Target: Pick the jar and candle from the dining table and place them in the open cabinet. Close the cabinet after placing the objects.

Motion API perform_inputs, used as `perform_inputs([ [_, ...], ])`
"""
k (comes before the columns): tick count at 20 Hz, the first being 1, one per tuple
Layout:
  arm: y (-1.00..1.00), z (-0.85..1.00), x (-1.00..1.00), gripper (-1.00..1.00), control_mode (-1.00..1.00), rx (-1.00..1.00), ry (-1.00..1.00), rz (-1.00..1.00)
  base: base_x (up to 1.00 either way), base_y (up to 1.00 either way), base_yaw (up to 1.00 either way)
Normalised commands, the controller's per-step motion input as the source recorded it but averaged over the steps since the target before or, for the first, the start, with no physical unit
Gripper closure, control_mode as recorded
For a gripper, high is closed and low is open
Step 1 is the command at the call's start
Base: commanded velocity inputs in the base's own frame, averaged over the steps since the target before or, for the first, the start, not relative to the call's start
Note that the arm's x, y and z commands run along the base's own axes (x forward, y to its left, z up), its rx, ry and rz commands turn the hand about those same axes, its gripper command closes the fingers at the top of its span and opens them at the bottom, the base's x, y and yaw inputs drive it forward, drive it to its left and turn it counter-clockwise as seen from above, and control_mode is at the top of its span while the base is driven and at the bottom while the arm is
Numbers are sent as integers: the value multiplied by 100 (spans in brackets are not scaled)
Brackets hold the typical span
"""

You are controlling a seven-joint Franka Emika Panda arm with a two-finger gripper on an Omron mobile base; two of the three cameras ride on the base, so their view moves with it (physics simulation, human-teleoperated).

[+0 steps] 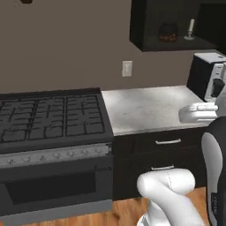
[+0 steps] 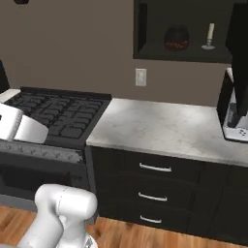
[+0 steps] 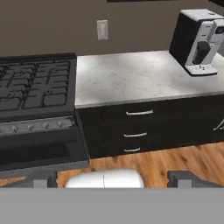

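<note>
The jar (image 1: 168,32) (image 2: 176,38) stands inside the open cabinet (image 1: 145,26) (image 2: 141,29) on the wall, on its dark shelf. The candle (image 1: 190,28) (image 2: 209,36) stands upright to the jar's right on the same shelf, apart from it. The cabinet door (image 2: 240,43) hangs open at the right. My gripper (image 3: 113,179) is open with nothing between its fingertips (image 3: 41,179); it looks from a distance at the counter and the black drawers. The dining table is out of view.
A marble counter (image 1: 145,106) (image 2: 160,128) (image 3: 131,76) with black drawers (image 2: 155,169) sits below the cabinet. A black gas stove (image 1: 48,119) (image 2: 58,114) is to its left, and a coffee machine (image 1: 207,75) (image 3: 197,41) stands at its right end. A wood floor (image 3: 175,159) lies in front.
</note>
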Motion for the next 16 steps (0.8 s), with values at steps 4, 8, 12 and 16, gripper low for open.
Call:
perform_inputs([
  [4,0,0,0,-100,100,0,0,0,1,98,71],
  [8,0,0,0,-100,100,0,0,0,5,70,86],
  [12,0,0,0,-100,100,0,0,0,0,51,94],
  [16,0,0,0,-100,100,0,0,0,0,31,99],
])
